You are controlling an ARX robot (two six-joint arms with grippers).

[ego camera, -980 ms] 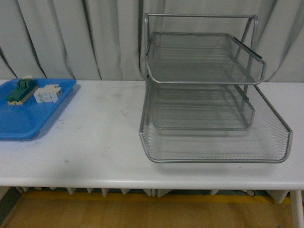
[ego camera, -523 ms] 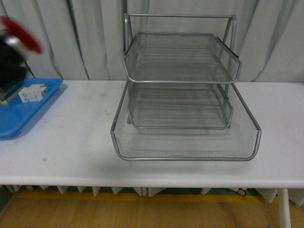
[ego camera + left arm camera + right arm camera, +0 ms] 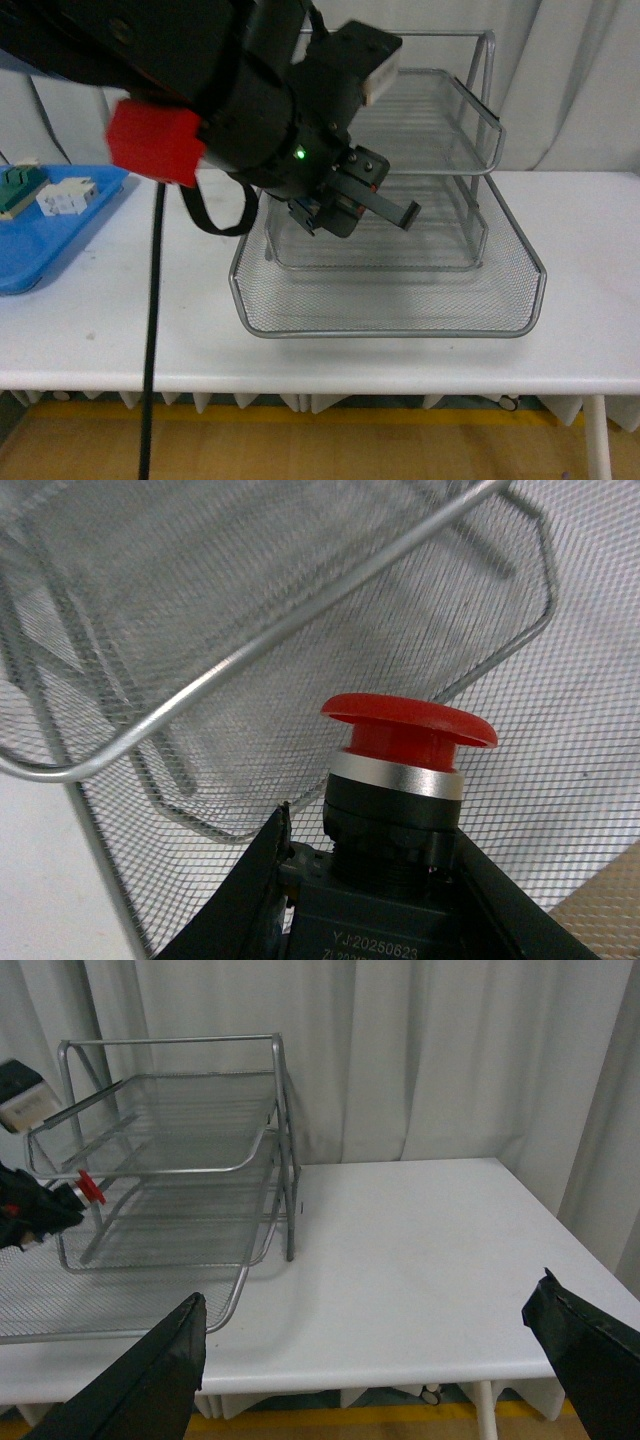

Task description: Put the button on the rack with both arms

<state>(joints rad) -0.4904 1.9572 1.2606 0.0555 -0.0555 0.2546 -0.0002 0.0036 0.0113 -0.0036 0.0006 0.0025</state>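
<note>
The button (image 3: 410,720) has a red mushroom cap, a silver ring and a dark body. My left gripper (image 3: 370,852) is shut on its body. In the right wrist view the button (image 3: 92,1190) is held level with the middle tier of the silver wire-mesh rack (image 3: 170,1160), above the bottom tray. In the front view my left arm and gripper (image 3: 350,208) cover the rack's (image 3: 390,332) upper left; the button is mostly hidden there. My right gripper (image 3: 370,1360) is open and empty, held back in front of the table.
A flat blue tray (image 3: 40,250) lies at the table's left end, holding a green-and-cream part (image 3: 20,186) and a white component (image 3: 64,196). A black cable (image 3: 155,330) hangs from my left arm. White table (image 3: 420,1250) stretches right of the rack; curtains hang behind.
My left arm has swung in from the left with the button and now stands in front of the rack. The rack sits further left in the picture than one second ago.
</note>
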